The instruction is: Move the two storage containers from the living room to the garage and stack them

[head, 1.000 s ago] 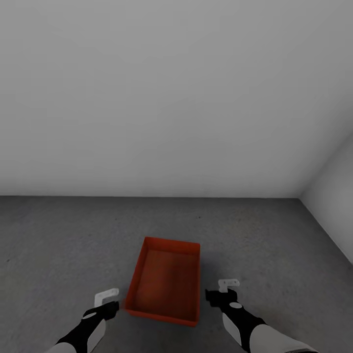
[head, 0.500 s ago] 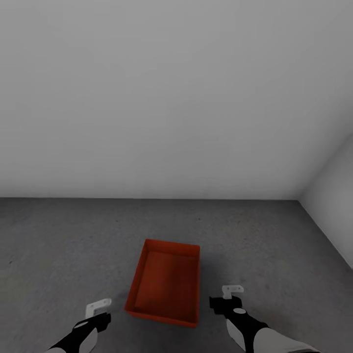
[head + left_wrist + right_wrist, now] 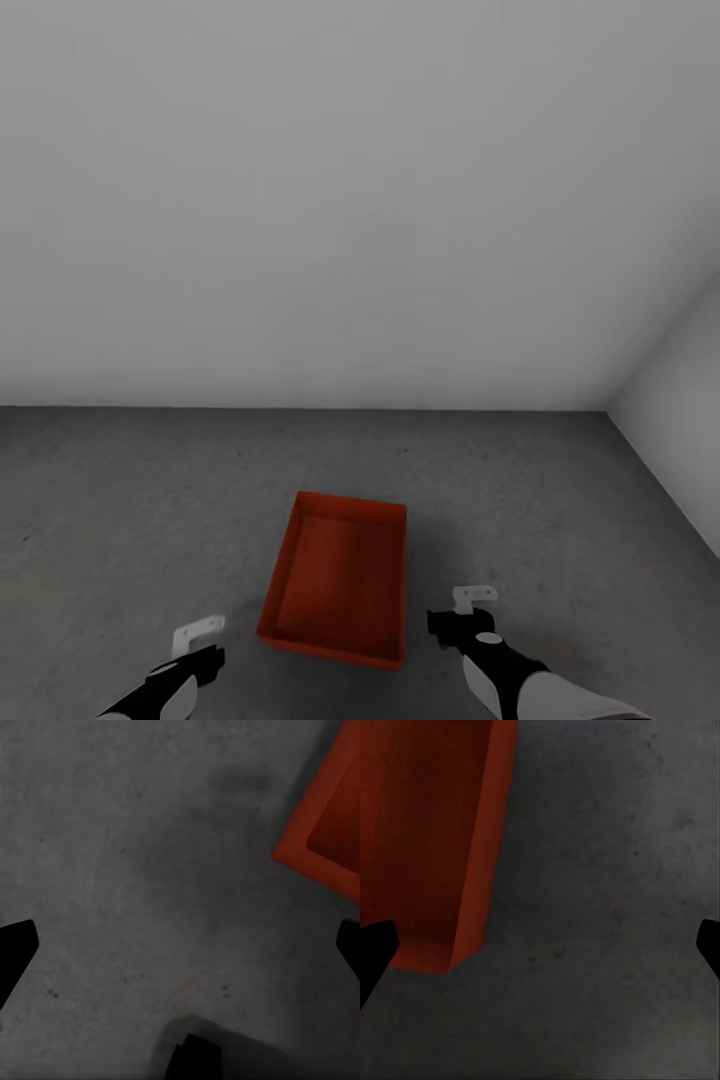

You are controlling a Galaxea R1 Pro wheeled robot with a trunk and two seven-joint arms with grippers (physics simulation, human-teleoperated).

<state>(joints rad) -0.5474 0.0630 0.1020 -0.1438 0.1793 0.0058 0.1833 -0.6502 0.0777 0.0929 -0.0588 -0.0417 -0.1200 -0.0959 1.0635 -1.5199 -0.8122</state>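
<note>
- One storage container [image 3: 338, 588], an orange-red open-topped box, sits flat on the dark grey floor [image 3: 120, 500] of the garage, its open side up and its inside bare.
- Nothing lies between the box and either arm; bare concrete surrounds it on every side, and it stands well apart from the walls.
- The left end effector [image 3: 197, 640] hangs low beside the box's near left corner, apart from it; in the left wrist view its two dark fingertips [image 3: 15, 952] sit at opposite edges of the picture, spread wide and holding nothing, with a corner of the box [image 3: 322, 840] off to one side.
- The right end effector [image 3: 470, 607] hovers just beside the box's near right corner, not touching it; the right wrist view shows its fingertips [image 3: 375, 949] likewise spread wide and empty, with the box's wall [image 3: 480, 847] beneath.
- Both forearms reach forward and downward from the bottom of the head view, flanking the box.
- A pale grey wall [image 3: 350, 200] meets the rough floor, and a second wall [image 3: 680, 420] forms a corner at the right.
</note>
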